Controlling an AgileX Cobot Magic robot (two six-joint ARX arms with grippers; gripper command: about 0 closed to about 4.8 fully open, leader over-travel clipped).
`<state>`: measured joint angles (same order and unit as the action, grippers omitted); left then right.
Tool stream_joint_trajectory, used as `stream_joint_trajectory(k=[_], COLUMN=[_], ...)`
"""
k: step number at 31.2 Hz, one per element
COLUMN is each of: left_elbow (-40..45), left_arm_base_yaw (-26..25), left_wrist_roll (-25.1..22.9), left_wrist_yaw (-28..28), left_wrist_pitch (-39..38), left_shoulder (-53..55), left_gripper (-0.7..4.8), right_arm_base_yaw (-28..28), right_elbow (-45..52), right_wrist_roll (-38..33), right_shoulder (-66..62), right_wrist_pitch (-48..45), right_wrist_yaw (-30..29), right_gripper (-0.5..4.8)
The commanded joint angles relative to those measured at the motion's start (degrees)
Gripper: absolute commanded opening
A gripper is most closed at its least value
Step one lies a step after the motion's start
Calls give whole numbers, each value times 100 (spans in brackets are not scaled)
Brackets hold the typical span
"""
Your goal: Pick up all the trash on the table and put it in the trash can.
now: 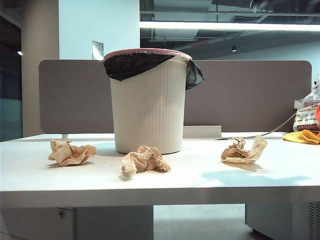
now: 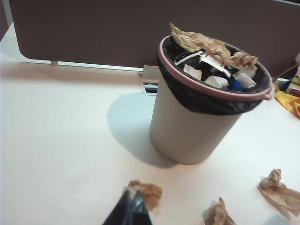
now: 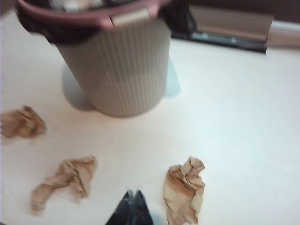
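Three wads of crumpled brown paper trash lie on the white table (image 1: 200,175): a left wad (image 1: 71,152), a middle wad (image 1: 145,160) and a right wad (image 1: 244,150). Behind them stands the white ribbed trash can (image 1: 149,110) with its pink rim and black liner. Neither gripper shows in the exterior view. My left gripper (image 2: 132,194) hovers shut and empty, high above the table. The trash can (image 2: 192,126) looks full, with brown paper on top. My right gripper (image 3: 132,193) is shut and empty, also high above the table.
A grey partition panel (image 1: 250,95) runs along the back of the table. At the far right lie a yellow-orange cloth (image 1: 302,136) and a printed white bag (image 1: 307,112). A low white box (image 1: 202,131) and a cable sit behind the trash can.
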<state>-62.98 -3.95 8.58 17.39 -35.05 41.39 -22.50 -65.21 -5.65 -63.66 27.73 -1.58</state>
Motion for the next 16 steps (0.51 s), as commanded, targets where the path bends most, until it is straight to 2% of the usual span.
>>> stream_joint_trajectory(k=[1,5,8,14,16], left_elbow=[-24,-24,-24,-42,-46], left_arm_base_yaw=[326,925,1436,2002,2146], left_wrist_roll=[-33,-9,-24,-22,-24], left_wrist_yaw=[-219,-581,-1067,-1185,-994], left_wrist_pitch=[557,903,1036,1204,1209], left_shoulder=[354,748,1062,1611,1768], left_gripper=[-5,-5,-5,-5,-4], right_arm_base_yaw=[4,7,7,20,57], right_elbow=[-22,-22,-22,-22,-22], right_wrist_roll=[17,284,466,581,592], right_shoulder=[-363,-822,-1163,-1871,-2127], right_wrist_pitch=[-127,-238,-450,-717,-688], right_wrist_yaw=[74,205,203,192,190], right_gripper=[-4,-3,14,170,258])
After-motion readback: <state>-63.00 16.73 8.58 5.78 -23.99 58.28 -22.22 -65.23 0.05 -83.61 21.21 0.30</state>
